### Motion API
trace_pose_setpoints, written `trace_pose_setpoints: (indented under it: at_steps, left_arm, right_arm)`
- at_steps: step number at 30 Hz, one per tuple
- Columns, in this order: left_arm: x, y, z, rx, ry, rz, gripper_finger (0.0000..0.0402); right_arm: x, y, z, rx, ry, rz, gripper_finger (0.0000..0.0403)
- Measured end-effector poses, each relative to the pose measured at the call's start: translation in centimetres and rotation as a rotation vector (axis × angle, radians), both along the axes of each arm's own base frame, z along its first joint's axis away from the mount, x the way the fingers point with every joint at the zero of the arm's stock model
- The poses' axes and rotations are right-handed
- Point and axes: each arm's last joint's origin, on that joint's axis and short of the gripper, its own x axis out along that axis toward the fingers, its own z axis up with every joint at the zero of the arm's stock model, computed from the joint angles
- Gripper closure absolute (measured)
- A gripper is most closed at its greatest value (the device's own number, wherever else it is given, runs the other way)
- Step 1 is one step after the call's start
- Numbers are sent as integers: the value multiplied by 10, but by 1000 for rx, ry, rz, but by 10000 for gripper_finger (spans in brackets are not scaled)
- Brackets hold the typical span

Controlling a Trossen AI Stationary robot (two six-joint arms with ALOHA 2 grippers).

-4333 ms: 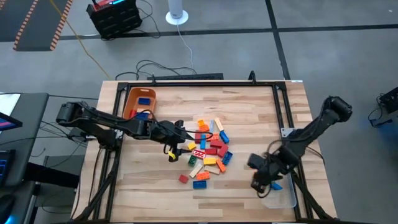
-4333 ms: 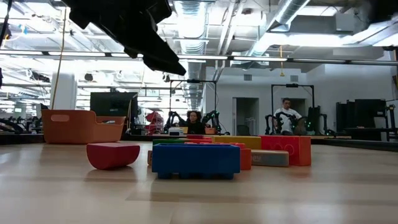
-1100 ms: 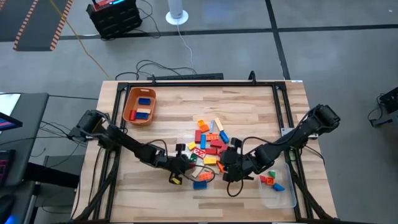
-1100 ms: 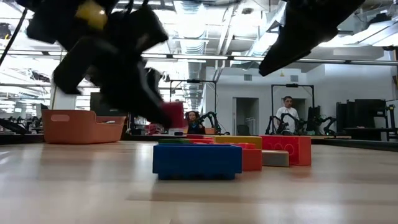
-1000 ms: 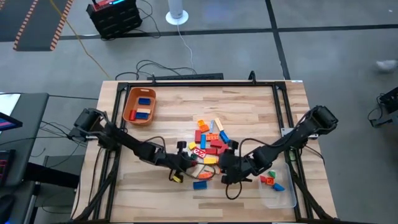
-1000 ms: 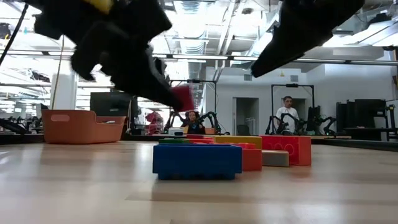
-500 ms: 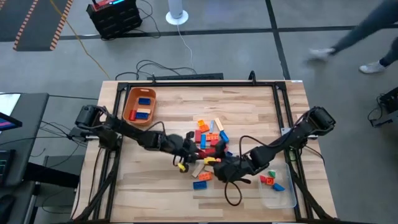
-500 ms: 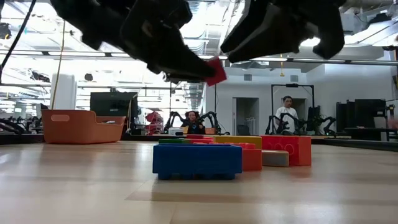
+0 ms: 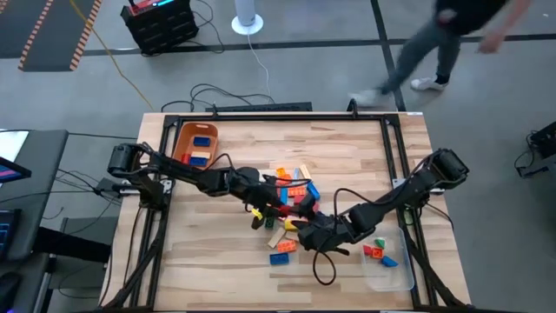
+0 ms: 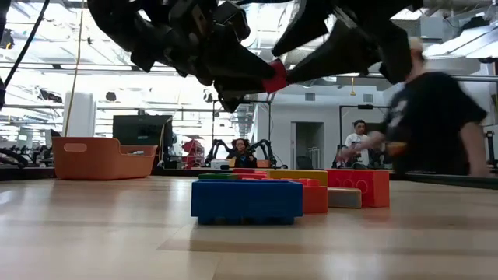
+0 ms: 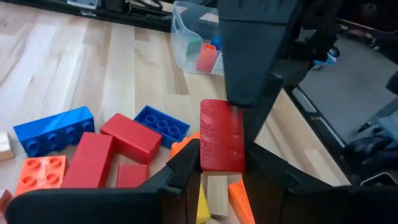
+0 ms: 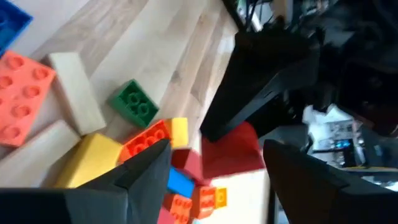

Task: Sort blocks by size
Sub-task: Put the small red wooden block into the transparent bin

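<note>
Wooden tabletop (image 9: 347, 148) at frame centre carries the pile of blocks (image 9: 294, 196). Left hand (image 11: 214, 168) is clamped on a red block (image 11: 221, 135) above the pile; right hand (image 9: 306, 228), fingers apart, faces that block.

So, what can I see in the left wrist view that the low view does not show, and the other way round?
Only the left wrist view shows the clear tray holding a few small blocks, and the studded top of a blue brick on the table. Only the low view shows the orange bin and a person passing behind the table. Both show the left gripper shut on a red block, with the right gripper close to it.
</note>
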Motion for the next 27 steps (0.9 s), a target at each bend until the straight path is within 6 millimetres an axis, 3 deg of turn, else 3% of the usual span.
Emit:
trace_pose_setpoints:
  at_steps: [7, 19, 27]
  left_arm:
    - [0, 4, 1, -30, 3, -14, 308]
    - [2, -5, 11, -81, -96, -102, 308]
    - [2, -7, 13, -74, -119, -110, 308]
  right_arm:
    - [5, 0, 5, -62, -27, 42, 106]
    - [11, -11, 6, -17, -35, 52, 106]
    - [14, -10, 12, -59, -71, 86, 124]
